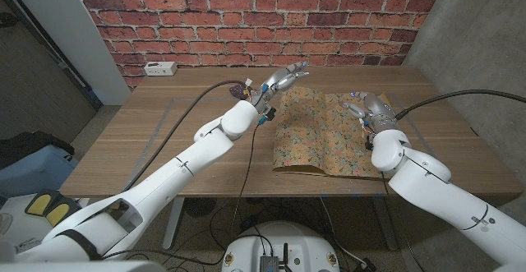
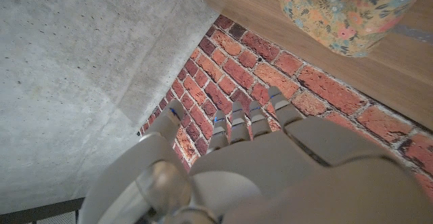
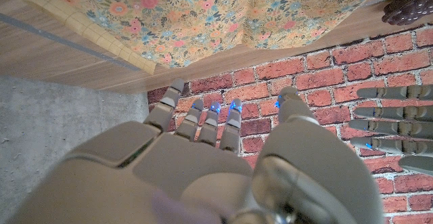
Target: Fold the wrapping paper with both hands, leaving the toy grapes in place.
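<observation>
The floral wrapping paper (image 1: 316, 136) lies spread on the wooden table (image 1: 164, 132), with a crease running down its middle. My left hand (image 1: 283, 81) hovers over the paper's far left corner with its fingers apart and holds nothing. Dark purple toy grapes (image 1: 239, 90) sit just left of that wrist, off the paper. My right hand (image 1: 367, 108) is at the paper's far right edge, fingers apart and empty. The left wrist view has my left hand (image 2: 270, 163) and a raised paper edge (image 2: 345, 11). In the right wrist view are my right hand (image 3: 203, 170), the paper (image 3: 223, 14), the grapes (image 3: 409, 7) and the left hand's fingers (image 3: 399, 126).
A small white box lies at the table's back left, close to the brick wall (image 1: 246, 17). Black cables (image 1: 205, 91) run along both arms. Bare wood stretches to the left of the paper.
</observation>
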